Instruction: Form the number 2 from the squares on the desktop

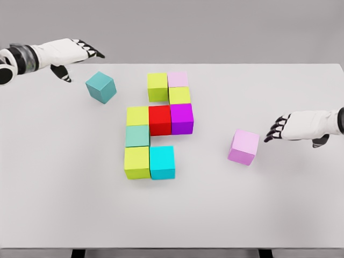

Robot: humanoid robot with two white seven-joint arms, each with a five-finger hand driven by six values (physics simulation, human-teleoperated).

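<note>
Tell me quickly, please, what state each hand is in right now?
Left hand: open, holding nothing, above the table's far left edge.
Right hand: open, holding nothing, just right of the loose pink cube.

Head camera, high, facing down on table [64,215], probably close

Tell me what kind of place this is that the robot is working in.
Most likely a simulated tabletop test scene, not a real room. A plain white table stands against a blank grey backdrop, bearing only coloured cubes such as the red cube and a stray teal cube, with the left hand and right hand nearby.
</note>
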